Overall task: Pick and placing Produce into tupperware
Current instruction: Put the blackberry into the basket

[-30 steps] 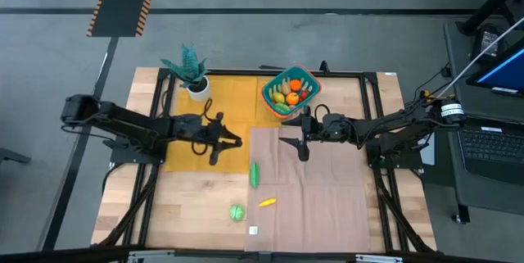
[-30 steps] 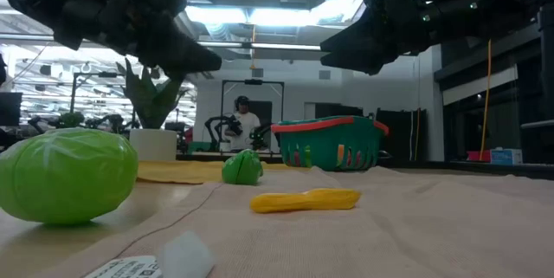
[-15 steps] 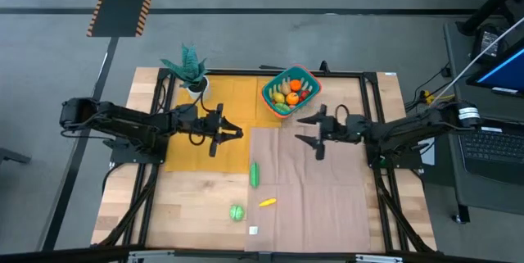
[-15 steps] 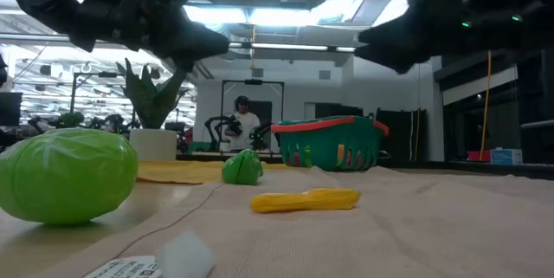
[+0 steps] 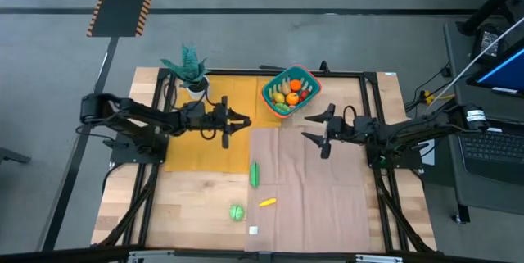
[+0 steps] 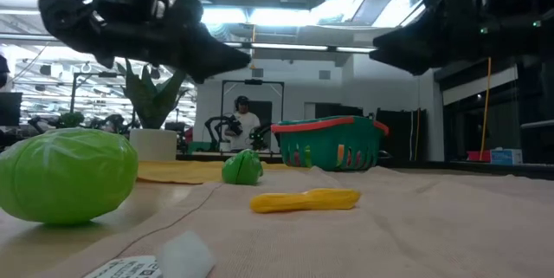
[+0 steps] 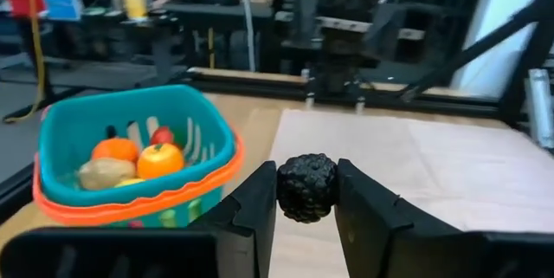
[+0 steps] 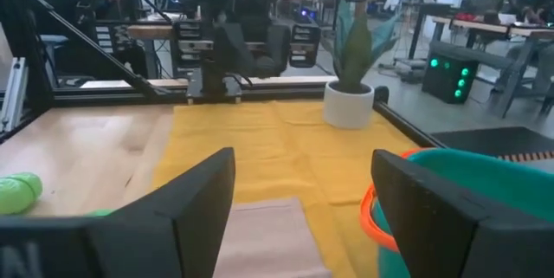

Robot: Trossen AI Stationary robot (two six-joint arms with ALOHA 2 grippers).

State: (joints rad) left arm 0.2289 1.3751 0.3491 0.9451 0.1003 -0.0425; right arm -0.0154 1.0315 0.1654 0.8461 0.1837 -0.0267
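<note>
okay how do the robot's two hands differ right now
The left hand is shut on a small black bumpy berry; the right hand is open and holds nothing. In the high view the left hand hangs over the yellow mat, the right hand over the tan cloth. Both hover above the table near the teal tupperware.

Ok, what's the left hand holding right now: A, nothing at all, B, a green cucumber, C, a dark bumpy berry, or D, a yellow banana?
C: the left wrist view shows the left hand closed on a dark bumpy berry, close to the tupperware.
</note>
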